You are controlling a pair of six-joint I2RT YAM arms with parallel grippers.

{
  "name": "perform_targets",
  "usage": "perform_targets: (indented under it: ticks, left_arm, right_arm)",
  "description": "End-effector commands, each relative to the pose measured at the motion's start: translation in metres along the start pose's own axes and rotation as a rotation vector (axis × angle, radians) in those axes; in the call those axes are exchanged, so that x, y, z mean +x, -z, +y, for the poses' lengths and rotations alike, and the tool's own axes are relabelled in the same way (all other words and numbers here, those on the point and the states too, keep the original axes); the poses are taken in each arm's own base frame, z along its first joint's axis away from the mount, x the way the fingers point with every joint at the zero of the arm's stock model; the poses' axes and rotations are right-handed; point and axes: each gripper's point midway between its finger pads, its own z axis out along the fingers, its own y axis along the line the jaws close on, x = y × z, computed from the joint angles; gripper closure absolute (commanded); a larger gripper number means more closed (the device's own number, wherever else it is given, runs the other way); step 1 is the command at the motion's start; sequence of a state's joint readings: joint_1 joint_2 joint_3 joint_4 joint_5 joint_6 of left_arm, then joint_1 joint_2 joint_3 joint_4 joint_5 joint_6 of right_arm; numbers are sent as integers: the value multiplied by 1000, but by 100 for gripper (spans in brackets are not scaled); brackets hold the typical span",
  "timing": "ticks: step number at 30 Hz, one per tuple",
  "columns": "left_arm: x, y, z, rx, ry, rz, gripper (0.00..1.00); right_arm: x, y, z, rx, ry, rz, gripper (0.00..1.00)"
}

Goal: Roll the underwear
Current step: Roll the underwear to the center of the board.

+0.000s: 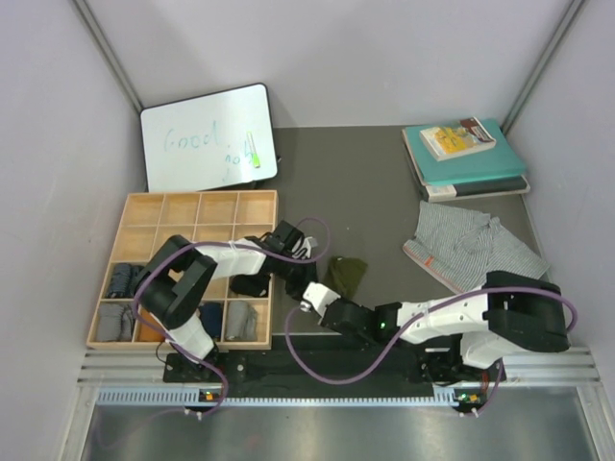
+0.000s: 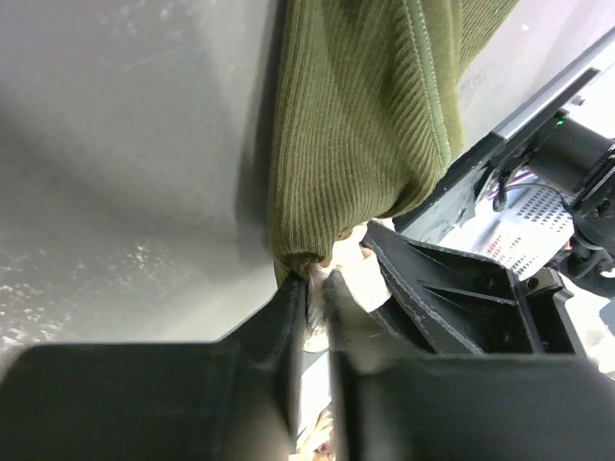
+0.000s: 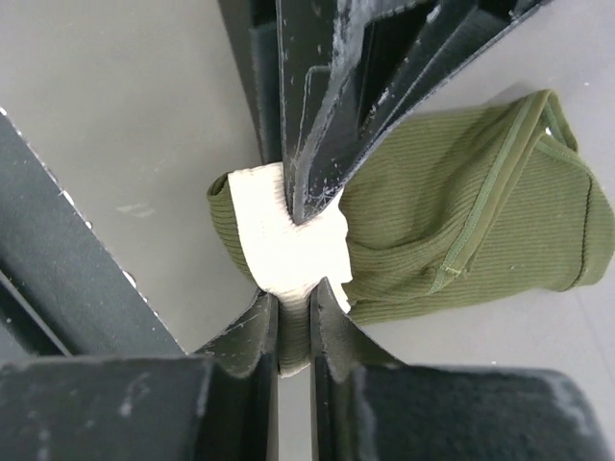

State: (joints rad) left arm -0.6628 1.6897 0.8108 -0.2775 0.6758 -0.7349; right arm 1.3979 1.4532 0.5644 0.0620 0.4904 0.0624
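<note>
Grey matte tabletop [image 1: 365, 182], walled in white, fills the overhead view. A white rectangular whiteboard [image 1: 207, 134] is propped at 11 o'clock, a stack of teal books [image 1: 471, 158] sits at 1 o'clock, and a pale wooden compartment tray [image 1: 197, 195] lies at 9 o'clock. The olive green ribbed cloth underwear [image 3: 461, 221] lies bunched near the table's middle, a little toward 6 o'clock and near the tray's right edge. The grey-and-white finely patterned cloth underwear [image 1: 471, 245] lies spread at 3 o'clock, well apart and untouched.

Both grippers meet at the olive garment's cream waistband [image 3: 288, 245]. The right gripper [image 3: 293, 300] is clamped on the band's folded end, its fingers nearly together with cream cloth between them. The left gripper [image 2: 312, 283] reaches in from the opposite side, jaws all but closed, nipping the same bunched end.

The step in hand looks like starting or tightening the roll at the waistband end, since the rest of the olive underwear trails loose beyond the grips. The next move likely calls for turning the pinched end over onto the loose body. Both grips would need to travel together so the band does not slip out, with the cloth kept low on the table.

The left arm is folded with its elbow over the tray and its forearm reaching toward 3 o'clock. The right arm stretches low along the near edge from its base at 5 o'clock toward 9 o'clock, its wrist angled up to the garment.
</note>
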Motion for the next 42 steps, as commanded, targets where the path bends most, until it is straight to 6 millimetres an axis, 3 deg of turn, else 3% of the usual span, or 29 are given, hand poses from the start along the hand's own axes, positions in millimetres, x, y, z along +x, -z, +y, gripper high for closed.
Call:
perform_targets:
  ticks: [1,3,4,6,13,16,21,27,35,42]
  left_arm:
    - [-1,11,-17,122,-13,-65,67]
    - [-3,19,-15,137,-2,-126,54]
    - [-9,23,-12,131,1,-168,46]
    - [-13,34,-17,146,-29,-238,41]
    - [-35,66,-32,140,-227,-471,41]
    - [-34,72,-42,201,-318,-528,42]
    - [-18,67,-56,316,-467,-528,43]
    - [-7,61,-69,432,-560,-529,41]
    - [-3,30,-49,422,-536,-445,41]
    - [-1,18,-36,392,-518,-410,41]
  right_arm:
    - [-5,3,24,-176,-70,52,100]
    - [-10,10,32,-260,-119,64,100]
    - [-11,11,27,-274,-152,75,100]
    - [-16,20,34,-375,-193,86,100]
    - [-22,26,27,-582,-334,142,100]
    - [-19,20,17,-614,-389,170,100]
    - [-23,14,2,-691,-493,163,100]
    - [-25,13,-2,-800,-557,184,100]
    - [-17,0,-10,-872,-642,223,100]
    - [-14,-4,-22,-887,-699,219,100]
